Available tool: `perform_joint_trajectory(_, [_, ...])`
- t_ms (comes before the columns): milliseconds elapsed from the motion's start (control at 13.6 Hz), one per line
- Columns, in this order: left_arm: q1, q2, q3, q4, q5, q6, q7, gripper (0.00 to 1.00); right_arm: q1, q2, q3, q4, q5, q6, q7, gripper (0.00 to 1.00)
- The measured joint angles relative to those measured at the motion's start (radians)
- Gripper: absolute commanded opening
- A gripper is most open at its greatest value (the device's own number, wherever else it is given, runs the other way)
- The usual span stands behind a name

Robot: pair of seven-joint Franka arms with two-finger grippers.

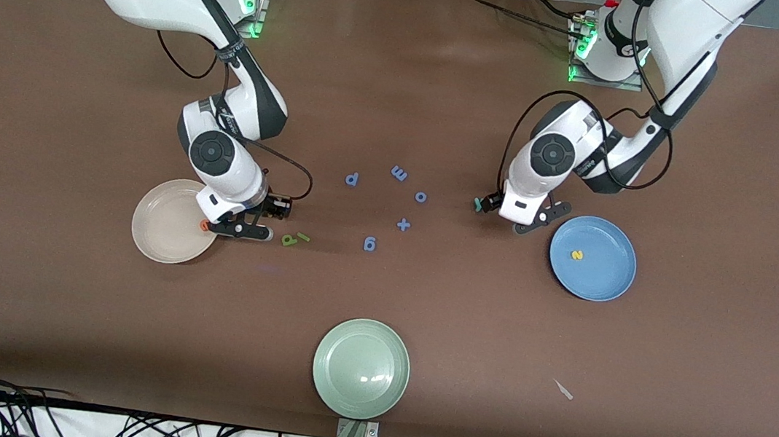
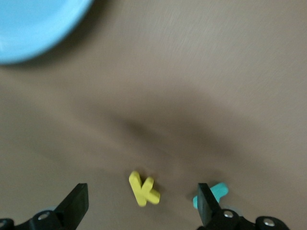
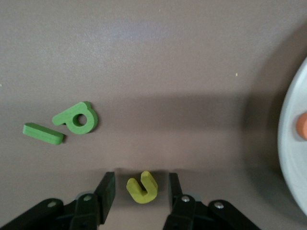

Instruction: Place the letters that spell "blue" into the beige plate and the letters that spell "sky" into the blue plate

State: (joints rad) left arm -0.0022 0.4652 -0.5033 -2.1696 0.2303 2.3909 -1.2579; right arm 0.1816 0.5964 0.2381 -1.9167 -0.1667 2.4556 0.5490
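Note:
My right gripper (image 3: 141, 184) is open, low at the table beside the beige plate (image 1: 161, 229), its fingers straddling the yellow u (image 3: 142, 188) with a gap on each side. The orange e (image 1: 204, 225) lies in that plate. The green b (image 3: 79, 118) and thin green l (image 3: 43, 133) lie close together on the table. My left gripper (image 2: 142, 203) stands open over the yellow k (image 2: 144, 189), beside the blue plate (image 1: 592, 278). The teal y (image 2: 220, 191) rests just outside one finger. A yellow s (image 1: 577, 255) sits in the blue plate.
Several small blue shapes lie mid-table between the arms, among them a plus sign (image 1: 403, 224) and an o (image 1: 420, 197). A pale green plate (image 1: 361, 368) stands nearer the front camera. A white scrap (image 1: 563, 390) lies toward the left arm's end.

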Motion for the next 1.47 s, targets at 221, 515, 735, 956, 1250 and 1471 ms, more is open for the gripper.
perform_joint_trajectory(221, [-0.001,0.0,-0.011,-0.033,0.0,0.032,-0.062,0.98,0.0,0.0,0.0,-0.013,0.0,0.0,0.004,0.41])
perform_joint_trajectory(515, [0.004,0.0,-0.009,-0.053,0.008,0.054,-0.069,0.7,0.0,-0.002,0.0,-0.02,0.0,0.0,0.017,0.28])
perform_joint_trajectory(735, [0.005,0.0,-0.009,-0.054,0.012,0.057,-0.069,0.55,-0.001,-0.014,-0.006,-0.01,0.0,0.002,0.016,0.28])
perform_joint_trajectory(956, [0.01,0.001,-0.007,-0.056,0.05,0.063,-0.073,0.47,-0.009,-0.064,-0.042,0.031,0.0,-0.099,-0.081,0.28])
perform_joint_trajectory(1250, [0.023,0.005,-0.007,-0.062,0.07,0.079,-0.074,0.04,-0.046,-0.121,-0.145,0.056,0.037,-0.178,-0.366,0.41])
perform_joint_trajectory(1471, [0.023,0.004,-0.007,-0.062,0.071,0.079,-0.074,0.01,-0.056,-0.117,-0.163,0.05,0.042,-0.181,-0.405,0.6])
